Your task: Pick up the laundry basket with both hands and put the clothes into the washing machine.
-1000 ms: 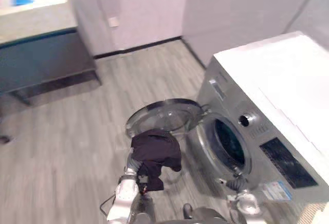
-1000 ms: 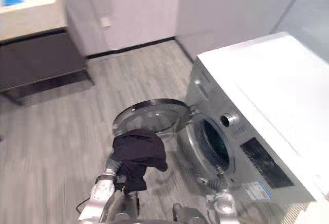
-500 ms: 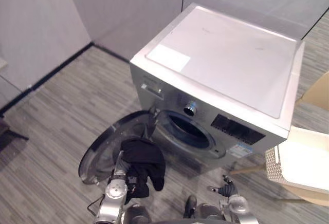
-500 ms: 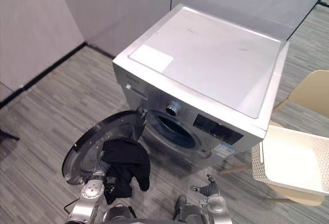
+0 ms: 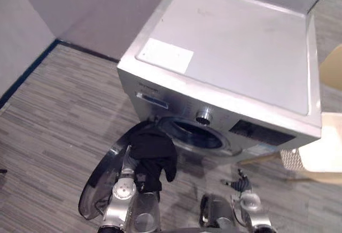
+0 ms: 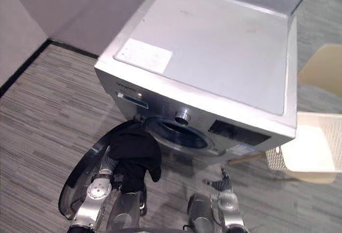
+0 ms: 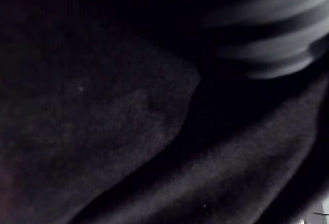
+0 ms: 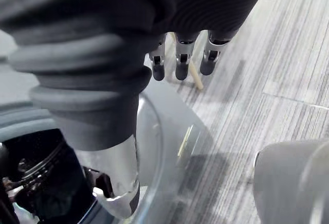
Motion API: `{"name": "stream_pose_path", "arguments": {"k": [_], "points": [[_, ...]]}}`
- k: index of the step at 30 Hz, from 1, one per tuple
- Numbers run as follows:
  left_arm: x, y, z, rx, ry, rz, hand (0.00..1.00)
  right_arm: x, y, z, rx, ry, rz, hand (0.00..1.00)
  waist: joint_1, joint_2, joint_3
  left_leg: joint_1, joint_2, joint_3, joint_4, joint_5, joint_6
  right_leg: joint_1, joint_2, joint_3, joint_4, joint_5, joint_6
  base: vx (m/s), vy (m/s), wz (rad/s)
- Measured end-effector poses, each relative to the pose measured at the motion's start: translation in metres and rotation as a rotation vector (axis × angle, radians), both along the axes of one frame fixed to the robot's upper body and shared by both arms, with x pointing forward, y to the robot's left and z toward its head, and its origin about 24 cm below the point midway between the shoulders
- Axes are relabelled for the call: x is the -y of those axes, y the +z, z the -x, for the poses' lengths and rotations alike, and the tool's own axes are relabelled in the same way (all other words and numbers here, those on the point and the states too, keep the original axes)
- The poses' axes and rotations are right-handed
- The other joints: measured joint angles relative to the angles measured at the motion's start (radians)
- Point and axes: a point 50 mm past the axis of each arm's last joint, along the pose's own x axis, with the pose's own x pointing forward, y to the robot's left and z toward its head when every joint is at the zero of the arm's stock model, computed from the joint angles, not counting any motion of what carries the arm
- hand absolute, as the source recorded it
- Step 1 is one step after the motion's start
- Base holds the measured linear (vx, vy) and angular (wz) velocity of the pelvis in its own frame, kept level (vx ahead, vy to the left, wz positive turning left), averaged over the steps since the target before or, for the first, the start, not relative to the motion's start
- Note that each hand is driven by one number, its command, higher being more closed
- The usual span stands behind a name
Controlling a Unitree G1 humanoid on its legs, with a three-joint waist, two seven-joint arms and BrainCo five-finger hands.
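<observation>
Eye views: the silver washing machine [image 5: 230,56] runs from the centre up to 1 o'clock. Its round door [image 5: 104,182] is swung open towards 7 o'clock, low over the grey plank floor [image 5: 48,115]. The drum mouth [image 5: 195,136] is dark, and I cannot tell what is inside. A black garment [image 5: 154,150] hangs draped over the end of the left arm, above the door and just beside the mouth's 8 o'clock edge. The white laundry basket [image 6: 272,158] sits at 3 o'clock by a beige chair [image 6: 326,67], well apart from both arms. Its inside reads plain white, and its contents cannot be made out. The right hand [image 5: 241,182] hangs low at 5 o'clock, in front of the machine and touching nothing.

A white sticker [image 5: 164,55] lies on the lid towards 10 o'clock. On the front are a knob [image 5: 203,117] and a dark display panel [image 5: 262,132]. Any print on these is too small to read.

Left wrist view: the left hand [image 7: 267,29] shows just its ribbed cover. Black cloth lies over everything past it, so the fingers' state cannot be told.

Right wrist view: the right hand's fingers [image 8: 181,62] point down straight and loose over the floor, holding nothing. The machine's dark drum mouth and its round rim show at the lower left.
</observation>
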Motion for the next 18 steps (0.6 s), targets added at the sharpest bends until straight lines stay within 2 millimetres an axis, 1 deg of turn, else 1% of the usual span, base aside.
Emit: {"name": "stream_pose_path", "arguments": {"k": [1, 2, 3, 4, 5, 7, 8, 10, 11, 12, 13, 14, 15, 16, 18], "points": [[0.003, 0.012, -0.014, 0.056, 0.0, 0.011, 1.0, -0.001, 0.012, -0.016, 0.059, -0.003, 0.003, 0.0, 0.0, 0.001, 0.027, -0.085, 0.008, 0.01, 0.081, -0.026, 0.008, -0.089, -0.011, 0.011, 0.073, -0.037, 0.009, -0.2, 0.064, -0.46], [0.005, 0.021, -0.023, 0.095, 0.009, 0.018, 1.0, -0.002, 0.02, -0.027, 0.103, -0.004, 0.007, 0.0, 0.0, 0.0, 0.05, -0.136, 0.016, 0.015, 0.133, -0.042, 0.013, -0.146, -0.014, 0.024, 0.121, -0.061, 0.017, -0.22, 0.048, -0.38], [0.005, 0.028, -0.03, 0.123, 0.015, 0.024, 1.0, -0.003, 0.028, -0.036, 0.139, -0.007, 0.009, 0.0, -0.001, 0.001, 0.066, -0.179, 0.024, 0.015, 0.175, -0.057, 0.013, -0.195, -0.014, 0.035, 0.165, -0.072, 0.019, -0.23, 0.015, -0.34], [0.008, 0.04, -0.041, 0.172, 0.023, 0.034, 1.0, -0.004, 0.039, -0.047, 0.193, -0.018, 0.007, 0.0, -0.003, 0.001, 0.083, -0.257, 0.041, 0.018, 0.244, -0.086, 0.006, -0.287, -0.008, 0.054, 0.24, -0.092, 0.011, -0.18, 0.002, -0.28], [0.01, 0.044, -0.045, 0.191, 0.026, 0.039, 1.0, -0.004, 0.044, -0.051, 0.215, -0.022, 0.009, 0.0, -0.002, 0.001, 0.089, -0.289, 0.049, 0.019, 0.269, -0.091, 0.006, -0.323, -0.005, 0.06, 0.268, -0.098, 0.008, -0.2, -0.015, -0.33], [0.017, 0.067, -0.06, 0.284, 0.042, 0.065, 1.0, -0.005, 0.068, -0.069, 0.326, -0.041, 0.024, 0.0, -0.002, -0.001, 0.106, -0.46, 0.087, 0.012, 0.396, -0.114, 0.011, -0.512, 0.013, 0.091, 0.401, -0.12, 0.0, -0.19, -0.032, -0.37], [0.018, 0.072, -0.064, 0.303, 0.05, 0.067, 1.0, -0.006, 0.074, -0.073, 0.349, -0.044, 0.026, 0.0, -0.003, -0.001, 0.107, -0.499, 0.095, 0.011, 0.42, -0.118, 0.011, -0.556, 0.021, 0.098, 0.428, -0.124, 0.0, -0.18, -0.057, -0.38], [0.014, 0.098, -0.079, 0.397, 0.106, 0.089, 1.0, -0.007, 0.096, -0.087, 0.445, -0.061, 0.035, 0.0, -0.004, -0.002, 0.13, -0.66, 0.125, -0.009, 0.545, -0.133, 0.017, -0.732, 0.042, 0.124, 0.56, -0.14, 0.001, -0.14, -0.083, -0.31], [0.013, 0.104, -0.082, 0.415, 0.116, 0.092, 1.0, -0.007, 0.1, -0.088, 0.46, -0.067, 0.037, 0.0, -0.005, -0.003, 0.13, -0.696, 0.13, -0.016, 0.574, -0.138, 0.019, -0.769, 0.045, 0.127, 0.592, -0.147, -0.001, -0.11, -0.102, -0.21], [0.014, 0.117, -0.088, 0.463, 0.132, 0.097, 1.0, -0.006, 0.109, -0.091, 0.502, -0.082, 0.04, 0.0, -0.005, -0.007, 0.132, -0.77, 0.143, -0.024, 0.632, -0.148, 0.021, -0.848, 0.056, 0.138, 0.656, -0.163, 0.001, -0.09, -0.115, -0.1], [0.012, 0.131, -0.093, 0.51, 0.157, 0.103, 1.0, -0.004, 0.124, -0.096, 0.565, -0.09, 0.053, 0.0, -0.011, -0.007, 0.143, -0.829, 0.146, -0.044, 0.685, -0.155, 0.018, -0.905, 0.058, 0.139, 0.714, -0.175, -0.003, -0.09, -0.12, -0.06], [0.012, 0.136, -0.095, 0.53, 0.164, 0.106, 1.0, -0.004, 0.129, -0.098, 0.587, -0.093, 0.057, 0.0, -0.016, -0.008, 0.147, -0.852, 0.149, -0.052, 0.706, -0.16, 0.017, -0.926, 0.06, 0.139, 0.737, -0.18, -0.006, -0.08, -0.124, 0.03], [0.011, 0.15, -0.098, 0.573, 0.171, 0.1, 1.0, 0.0, 0.136, -0.099, 0.618, -0.111, 0.067, 0.0, -0.025, -0.013, 0.153, -0.899, 0.153, -0.067, 0.748, -0.165, 0.016, -0.969, 0.062, 0.14, 0.786, -0.195, -0.006, -0.06, -0.106, 0.06], [0.011, 0.158, -0.1, 0.602, 0.166, 0.094, 1.0, 0.002, 0.139, -0.099, 0.629, -0.121, 0.069, 0.0, -0.027, -0.018, 0.156, -0.921, 0.153, -0.073, 0.769, -0.167, 0.015, -0.994, 0.062, 0.143, 0.812, -0.202, -0.01, -0.07, -0.135, 0.07], [0.01, 0.184, -0.104, 0.689, 0.171, 0.063, 1.0, 0.005, 0.151, -0.099, 0.697, -0.142, 0.058, 0.0, -0.031, -0.024, 0.159, -0.988, 0.154, -0.1, 0.823, -0.177, 0.0, -1.057, 0.07, 0.145, 0.876, -0.219, -0.01, -0.06, -0.122, 0.03]]}}
